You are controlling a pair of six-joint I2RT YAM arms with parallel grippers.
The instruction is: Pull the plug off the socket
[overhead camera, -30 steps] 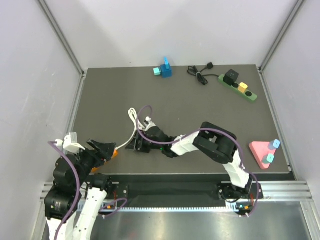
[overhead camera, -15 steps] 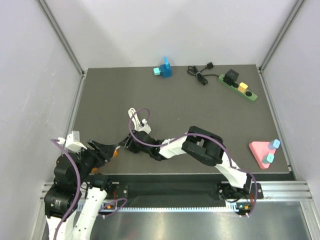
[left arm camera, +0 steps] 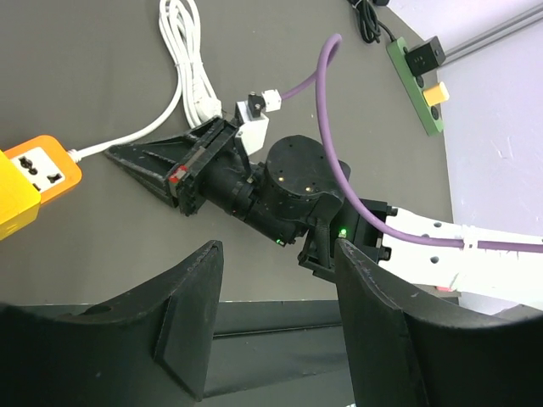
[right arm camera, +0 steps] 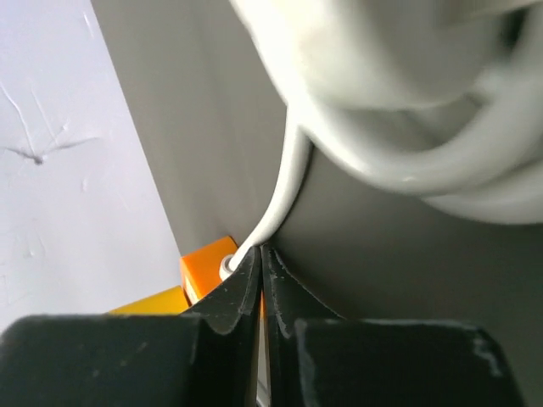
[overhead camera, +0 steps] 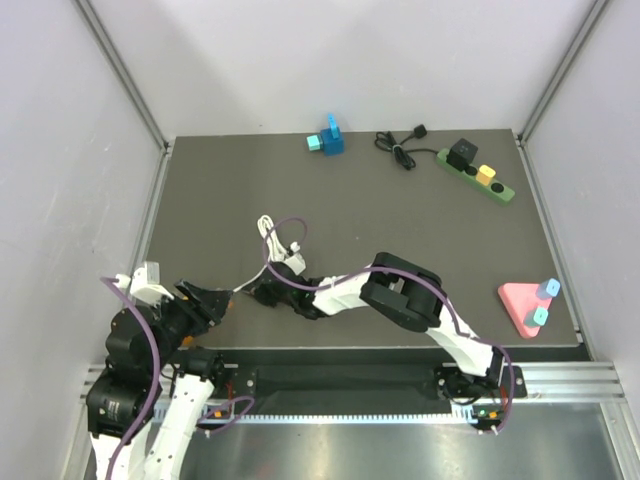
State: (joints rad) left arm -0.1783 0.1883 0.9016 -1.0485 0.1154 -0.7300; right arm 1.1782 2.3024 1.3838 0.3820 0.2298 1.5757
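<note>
The green power strip [overhead camera: 477, 175] is laid at the far right of the desk [overhead camera: 350, 210], with a black plug [overhead camera: 461, 153] seated in its end outlet. Well apart from it, the right end effector [left arm camera: 114, 153] is clenched on nothing beside a white cable [left arm camera: 191, 76], and the left end effector [left arm camera: 276, 254] is spread open near an orange socket block [left arm camera: 34, 182]. The cable could be snagged, or the wrong block handled.
</note>
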